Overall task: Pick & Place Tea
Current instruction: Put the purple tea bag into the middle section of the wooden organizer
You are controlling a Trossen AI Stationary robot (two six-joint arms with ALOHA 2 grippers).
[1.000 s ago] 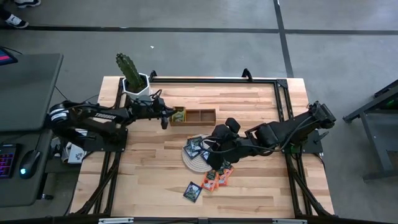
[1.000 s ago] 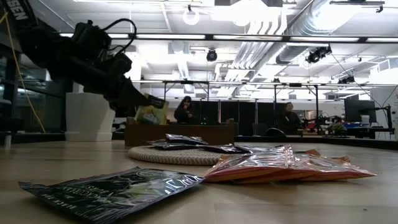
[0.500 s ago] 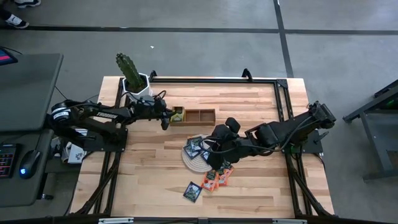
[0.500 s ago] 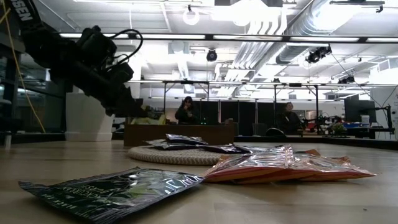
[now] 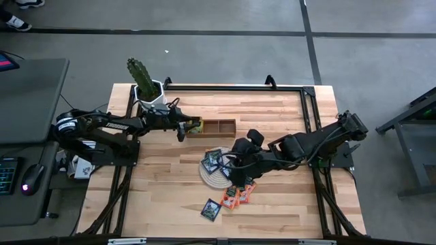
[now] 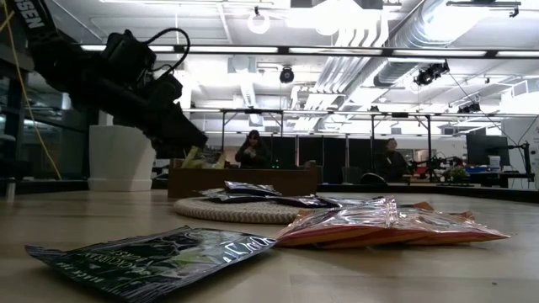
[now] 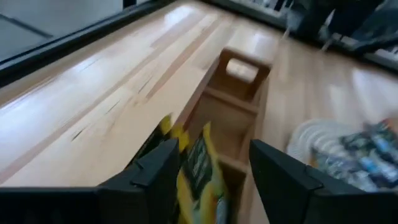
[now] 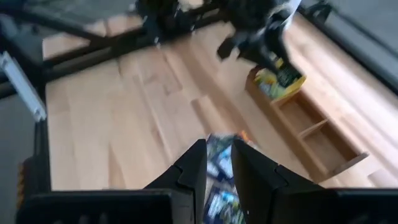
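A brown wooden tray (image 5: 216, 126) lies at the far middle of the table. Yellow-green tea sachets (image 7: 198, 171) stand in its left compartment. My left gripper (image 7: 211, 149) is open at that compartment, one finger on each side of a sachet. Dark tea sachets (image 5: 213, 160) lie on the round woven mat (image 5: 207, 177). Orange-red sachets (image 5: 238, 195) lie on the table at its near right. One dark sachet (image 5: 210, 209) lies alone nearer the front edge. My right gripper (image 8: 219, 152) hangs over the mat, its fingers a narrow gap apart with nothing seen between them. My left gripper has its fingers (image 7: 152, 174) on either side of the yellow-green sachet's upper edge (image 7: 186, 140), coming level from the table's left. The sachet stands in the tray's compartment. Whether the one finger beside it touches it, I cannot tell.
A white pot with a cactus (image 5: 145, 87) stands at the far left corner, just behind my left arm. The tray's middle and right compartments (image 7: 242, 93) show no sachets. Bare wood lies to the left and near side of the mat.
My left gripper has opened at the tray's left compartment with the yellow-green sachet. A second ago the sachet was already inside the compartment.
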